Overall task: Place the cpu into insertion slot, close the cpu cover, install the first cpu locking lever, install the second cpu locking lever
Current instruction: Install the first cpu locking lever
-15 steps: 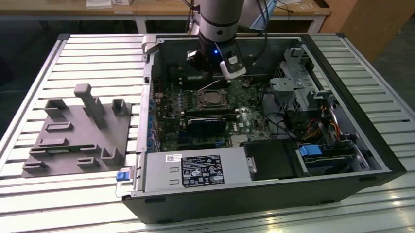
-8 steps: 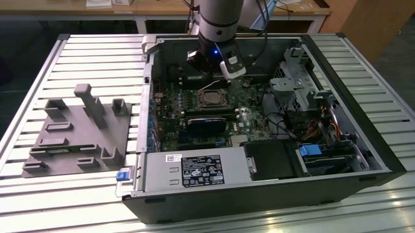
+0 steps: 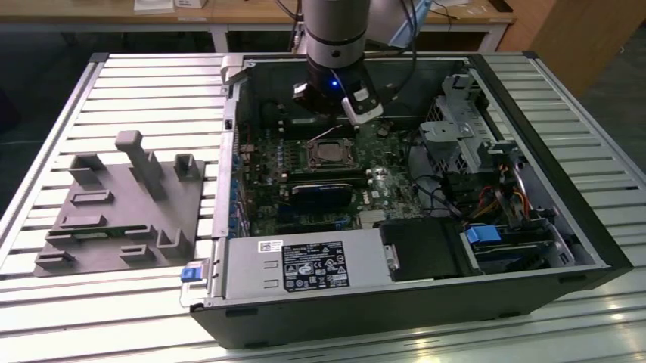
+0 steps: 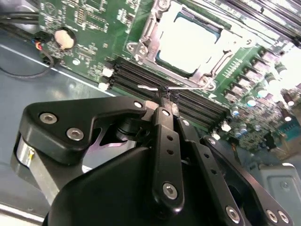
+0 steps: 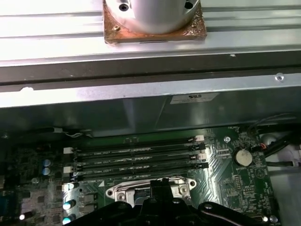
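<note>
The cpu (image 4: 188, 40) lies flat in the insertion slot (image 3: 327, 155) on the green board, its silver top bright in the second wrist view. Around it the cpu cover (image 4: 149, 29) is down, framing the chip. A thin wire locking lever (image 4: 148, 88) sticks up at an angle from the socket's corner, over the memory slots. My gripper (image 4: 164, 100) is shut, its black fingertips together and right at this lever. In the exterior view the gripper (image 3: 325, 130) hangs inside the case just behind the socket. In the first wrist view the gripper (image 5: 160, 186) covers part of the socket rim (image 5: 117, 193).
Long black memory slots (image 5: 136, 157) and a coin battery (image 5: 242, 157) lie close to the socket. Inside the open case are a blue-topped card (image 3: 318, 195), a power supply (image 3: 302, 265) and a drive cage (image 3: 464, 128). A grey fixture (image 3: 121, 204) sits on the exterior view's left.
</note>
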Controlling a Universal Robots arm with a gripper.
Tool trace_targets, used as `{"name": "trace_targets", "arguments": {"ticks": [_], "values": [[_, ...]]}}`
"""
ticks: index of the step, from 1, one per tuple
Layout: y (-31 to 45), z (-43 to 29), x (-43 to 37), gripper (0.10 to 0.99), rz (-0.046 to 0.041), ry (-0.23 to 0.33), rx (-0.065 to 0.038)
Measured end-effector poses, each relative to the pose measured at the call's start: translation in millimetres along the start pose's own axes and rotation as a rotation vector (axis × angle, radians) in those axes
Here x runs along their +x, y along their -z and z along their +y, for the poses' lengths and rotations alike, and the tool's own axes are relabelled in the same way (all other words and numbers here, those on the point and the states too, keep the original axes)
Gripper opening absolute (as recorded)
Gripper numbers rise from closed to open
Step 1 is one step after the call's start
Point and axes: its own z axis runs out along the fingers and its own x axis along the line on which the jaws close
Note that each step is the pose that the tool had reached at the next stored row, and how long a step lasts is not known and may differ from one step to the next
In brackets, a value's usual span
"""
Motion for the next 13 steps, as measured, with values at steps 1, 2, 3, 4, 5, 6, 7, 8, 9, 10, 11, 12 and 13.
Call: {"name": "trace_targets", "arguments": {"ticks": [1,2,3,4,5,6,7,8,9,10,11,12,13], "values": [[-0.9,-0.2,0.3,0.102,-0.0052,0.001,-0.001],[-1.6,-0.5,0.5,0.102,-0.0063,0.002,-0.001],[-2.1,-0.7,0.6,0.102,-0.0063,0.002,-0.001],[-2.7,-0.9,0.6,0.102,-0.0064,0.002,-0.001],[-3.3,-1.1,0.7,0.102,-0.0066,0.002,0.000],[-4.0,-1.3,0.8,0.102,-0.0070,0.001,0.002],[-4.6,-1.4,0.9,0.102,-0.0077,-0.001,0.003],[-5.1,-1.5,0.9,0.102,-0.0085,-0.003,0.005],[-5.7,-1.6,0.9,0.102,-0.0094,-0.005,0.008],[-6.3,-1.7,1.0,0.102,-0.0104,-0.007,0.011],[-7.0,-1.7,1.0,0.102,-0.0116,-0.009,0.015],[-7.6,-1.8,1.1,0.102,-0.0127,-0.012,0.018],[-8.2,-1.8,1.2,0.102,-0.0137,-0.014,0.020]]}}
